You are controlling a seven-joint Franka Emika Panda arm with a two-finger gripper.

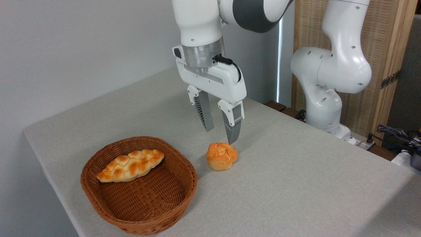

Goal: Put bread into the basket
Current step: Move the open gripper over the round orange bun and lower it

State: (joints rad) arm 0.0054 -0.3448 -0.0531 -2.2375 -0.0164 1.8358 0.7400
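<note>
Bread (221,156) sits on the grey tablecloth (296,184), a small orange-golden bun with a knotted top, just to the right of the basket (108,205) and outside it. My gripper (221,135) hangs directly above the bun with its two ribbed fingers (204,113) spread apart and nothing between them; the right fingertip shows just over the bun's top edge, though I cannot tell whether it touches. The reddish-brown wicker basket rests near the table's front left corner and holds a long braided loaf (130,165), which lies slanted against its back wall. My white arm (329,72) rises from its base at the table's far right side.
</note>
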